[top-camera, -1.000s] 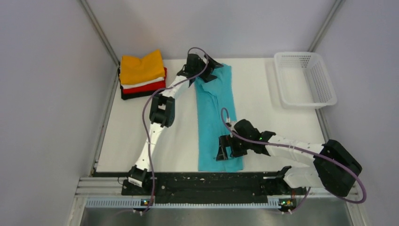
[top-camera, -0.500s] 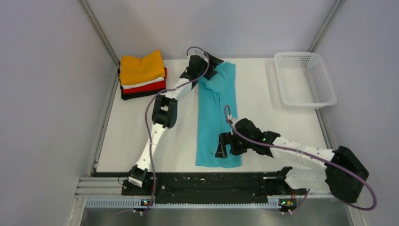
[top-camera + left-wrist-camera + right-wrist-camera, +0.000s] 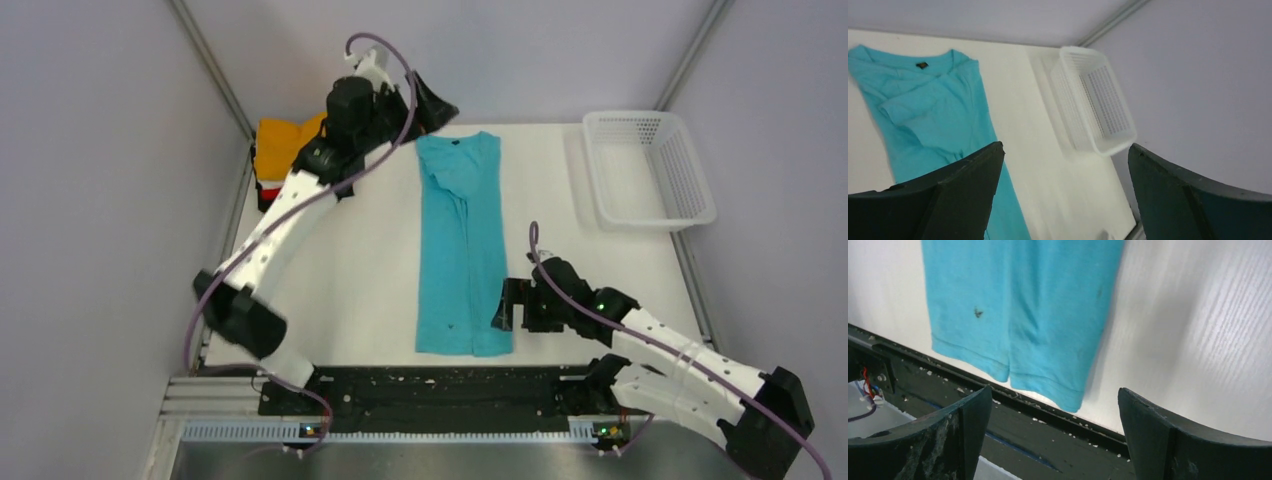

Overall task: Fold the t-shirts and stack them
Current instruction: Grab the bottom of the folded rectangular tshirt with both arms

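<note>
1. My left gripper (image 3: pixel 432 100): jaws spread full, nothing held; raised over the table's (image 3: pixel 340 290) far edge.
2. My right gripper (image 3: pixel 508 306): jaws equally wide, empty; low over the table.
3. The teal t-shirt (image 3: pixel 462 245): flat, folded into a narrow strip; hem end just beside my right gripper, on its inner side; collar end below my left gripper.
4. Long axis runs gripper to gripper; right arm nearer the hem, left nearer the collar.
5. Judgement: the next fold crosses that axis; the hem corners look like the hold.
6. The folded stack (image 3: pixel 275 150), orange topmost, lies on my left gripper's outer side; partly hidden by the arm.
</note>
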Available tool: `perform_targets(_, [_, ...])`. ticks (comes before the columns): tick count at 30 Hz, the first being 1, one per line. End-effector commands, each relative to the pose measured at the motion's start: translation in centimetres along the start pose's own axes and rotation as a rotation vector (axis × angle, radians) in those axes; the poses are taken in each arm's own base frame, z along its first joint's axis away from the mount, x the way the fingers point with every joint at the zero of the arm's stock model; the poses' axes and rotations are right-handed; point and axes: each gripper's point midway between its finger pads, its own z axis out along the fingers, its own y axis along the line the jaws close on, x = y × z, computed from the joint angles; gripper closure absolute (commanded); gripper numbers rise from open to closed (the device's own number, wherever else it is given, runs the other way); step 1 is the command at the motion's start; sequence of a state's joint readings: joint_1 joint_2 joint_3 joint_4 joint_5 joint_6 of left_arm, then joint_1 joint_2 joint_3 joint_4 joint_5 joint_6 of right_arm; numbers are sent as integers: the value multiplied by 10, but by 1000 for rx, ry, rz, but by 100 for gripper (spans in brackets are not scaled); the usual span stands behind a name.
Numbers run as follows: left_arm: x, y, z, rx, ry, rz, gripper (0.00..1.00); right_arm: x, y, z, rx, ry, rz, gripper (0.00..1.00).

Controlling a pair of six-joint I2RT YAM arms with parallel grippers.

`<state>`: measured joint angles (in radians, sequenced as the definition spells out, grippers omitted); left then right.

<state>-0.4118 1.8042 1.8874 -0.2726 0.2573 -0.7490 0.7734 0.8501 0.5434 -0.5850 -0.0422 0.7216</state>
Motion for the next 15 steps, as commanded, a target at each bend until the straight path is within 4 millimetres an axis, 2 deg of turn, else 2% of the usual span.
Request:
perform_targets(1, [150,51,-79,-288,256,156,1,21,-19,3,36,96,85,8])
perform_targets(4, [219,77,-126,-344,357,105,1,28,-17,9,13,133,76,20])
perform_targets(7, [271,110,-175,-445,465,30,2,36,-13,15,-28,165,76,33])
perform_targets(9, [299,124,-199,-472,530,15,3,40,-14,20,-35,182,79,36])
perform_targets(12, [338,126,-221,-450,664,-38,5,47,-17,25,-29,215,79,44])
perform_targets(15, [378,117,-228,-400,785,-100,13,54,-22,27,-14,245,85,52])
